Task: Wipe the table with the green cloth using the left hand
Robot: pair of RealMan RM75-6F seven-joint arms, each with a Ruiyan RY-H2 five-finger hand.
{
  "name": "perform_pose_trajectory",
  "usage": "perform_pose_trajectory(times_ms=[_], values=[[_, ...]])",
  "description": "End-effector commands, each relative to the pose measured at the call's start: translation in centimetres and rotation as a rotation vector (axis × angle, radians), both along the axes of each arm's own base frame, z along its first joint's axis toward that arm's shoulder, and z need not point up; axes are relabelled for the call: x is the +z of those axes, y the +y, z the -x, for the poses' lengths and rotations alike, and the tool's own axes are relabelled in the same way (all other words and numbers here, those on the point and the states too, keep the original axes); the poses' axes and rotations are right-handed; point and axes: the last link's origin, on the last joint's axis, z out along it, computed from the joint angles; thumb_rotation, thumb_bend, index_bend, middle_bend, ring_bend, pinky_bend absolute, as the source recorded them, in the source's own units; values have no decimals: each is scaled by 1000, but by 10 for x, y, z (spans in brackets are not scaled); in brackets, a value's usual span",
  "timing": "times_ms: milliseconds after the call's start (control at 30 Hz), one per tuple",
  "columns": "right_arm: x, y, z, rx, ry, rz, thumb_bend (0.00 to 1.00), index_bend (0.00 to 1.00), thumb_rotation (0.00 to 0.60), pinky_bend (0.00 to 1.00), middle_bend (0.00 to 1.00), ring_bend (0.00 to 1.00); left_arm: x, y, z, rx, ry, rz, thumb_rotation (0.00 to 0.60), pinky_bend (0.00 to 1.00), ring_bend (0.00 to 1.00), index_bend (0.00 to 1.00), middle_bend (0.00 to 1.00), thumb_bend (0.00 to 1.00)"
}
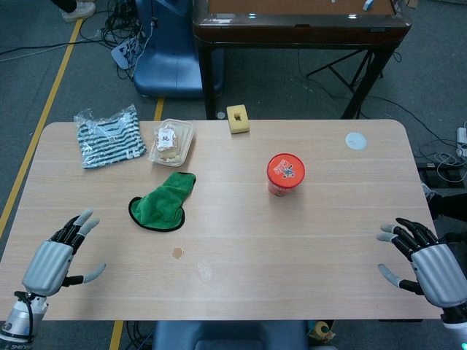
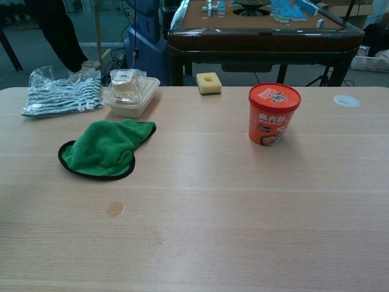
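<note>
A crumpled green cloth with a dark edge (image 1: 162, 202) (image 2: 104, 149) lies left of the middle on the wooden table (image 1: 241, 226). A small brown stain (image 1: 177, 253) (image 2: 115, 208) marks the wood just in front of the cloth. My left hand (image 1: 55, 259) hovers over the front left of the table, open, fingers spread, well short of the cloth. My right hand (image 1: 429, 263) hangs open by the table's front right edge, empty. Neither hand shows in the chest view.
A bagged striped garment (image 1: 109, 136) (image 2: 59, 95) and a plastic food box (image 1: 171, 141) (image 2: 129, 92) lie behind the cloth. A yellow sponge (image 1: 238, 119) (image 2: 209, 83), an orange noodle cup (image 1: 285, 174) (image 2: 273, 114) and a white disc (image 1: 355, 141) (image 2: 346, 101) stand farther right.
</note>
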Motion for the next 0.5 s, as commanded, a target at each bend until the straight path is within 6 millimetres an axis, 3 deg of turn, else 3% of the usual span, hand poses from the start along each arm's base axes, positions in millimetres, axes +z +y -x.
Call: perform_pose_trajectory(times_ms=[33, 500], values=[[2, 1, -2, 0, 9, 4, 329, 346, 600, 189, 290, 160, -8, 31, -14, -81, 14, 78, 600, 261, 87, 119, 53, 183], [3, 4, -6, -19, 26, 9, 329, 346, 600, 189, 290, 160, -60, 116, -50, -202, 118, 253, 600, 261, 87, 137, 58, 184]])
